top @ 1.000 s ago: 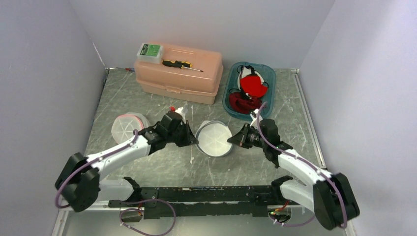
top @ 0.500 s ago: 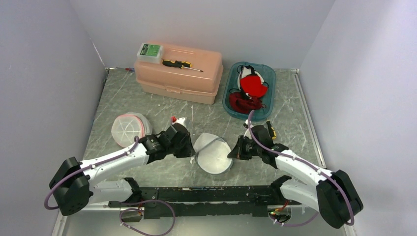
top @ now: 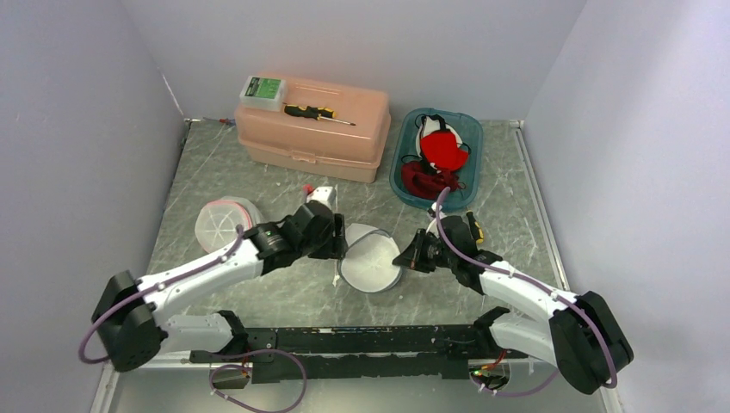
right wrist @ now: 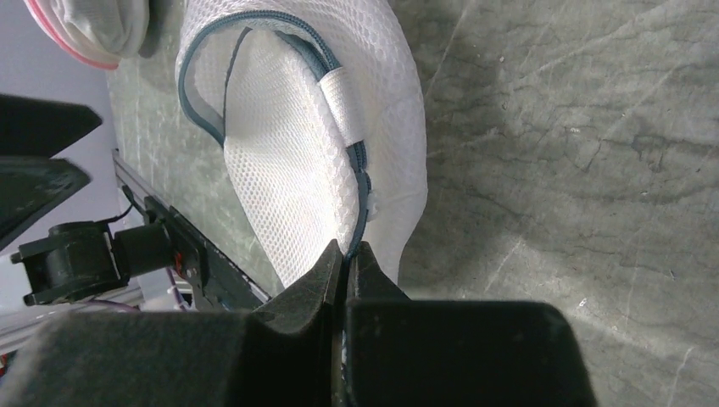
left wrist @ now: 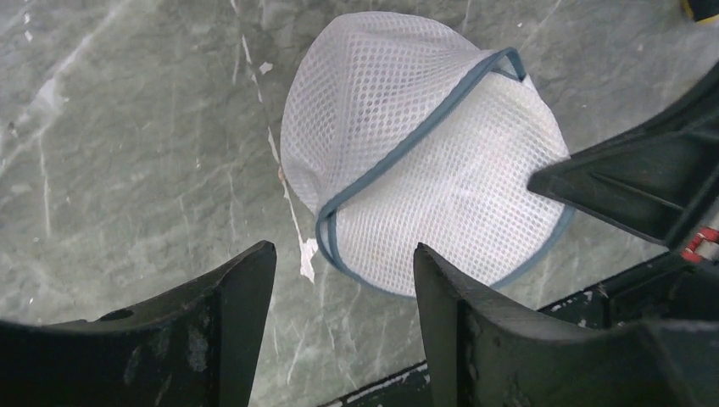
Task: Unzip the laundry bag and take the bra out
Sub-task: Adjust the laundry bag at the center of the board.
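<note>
- Looking down from the top view, you see the white mesh laundry bag (top: 372, 260) lying on the bench (top: 258, 172) between your arms, with the left pincer (top: 338, 244) at its left edge and the right pincer (top: 403, 256) at its right.
- Left wrist view: your left pincer stands open just short of the bag, gripping nothing.
- Right wrist view: your right pincer is clamped on the bag's zippered edge.

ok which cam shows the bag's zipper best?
Right wrist: the zipper runs close-up along the laundry bag into the shut right gripper. Left wrist shows only its trim from afar; top external, just a small white disc.
</note>
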Robot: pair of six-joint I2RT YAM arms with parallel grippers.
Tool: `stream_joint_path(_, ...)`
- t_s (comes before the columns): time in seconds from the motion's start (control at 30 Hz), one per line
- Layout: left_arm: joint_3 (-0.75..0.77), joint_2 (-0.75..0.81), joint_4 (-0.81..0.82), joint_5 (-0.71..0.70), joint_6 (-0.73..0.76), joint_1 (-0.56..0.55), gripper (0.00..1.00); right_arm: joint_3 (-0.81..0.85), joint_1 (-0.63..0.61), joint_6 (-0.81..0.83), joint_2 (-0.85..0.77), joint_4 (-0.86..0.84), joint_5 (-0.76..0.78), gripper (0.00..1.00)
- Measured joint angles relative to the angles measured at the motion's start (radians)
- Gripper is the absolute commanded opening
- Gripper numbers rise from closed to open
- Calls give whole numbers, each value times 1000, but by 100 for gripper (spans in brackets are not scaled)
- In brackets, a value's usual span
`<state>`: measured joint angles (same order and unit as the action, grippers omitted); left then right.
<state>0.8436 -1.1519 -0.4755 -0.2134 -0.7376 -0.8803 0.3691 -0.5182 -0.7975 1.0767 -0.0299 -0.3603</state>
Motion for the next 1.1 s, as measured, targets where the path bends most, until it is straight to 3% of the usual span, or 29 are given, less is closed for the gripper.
stream_joint_path(0.17,84,-172,18,43,73,1,70,0,0,6,-14,0,-8,0)
stream_joint_path(0.3,129,-279,20,68,121,1,62,0,0,18,-26,12,-15,0)
stream_joint_path(0.37,141,-320,15,68,135,1,49,0,0,22,-32,19,-17,0)
stream_joint_path(0.47,146,-354,6,60,141,2,18,0,0,31,-45,31,-26,0)
stream_joint_path(0.53,146,-360,-10,47,134,6,5,0,0,40,-57,33,-37,0)
stream_joint_path(0.77,146,-359,-19,47,110,37,3,3,0,91,-95,86,-84,0)
stream_joint_path(1.1,74,-228,35,357,14,111,3,77,23,169,-303,266,-169,0)
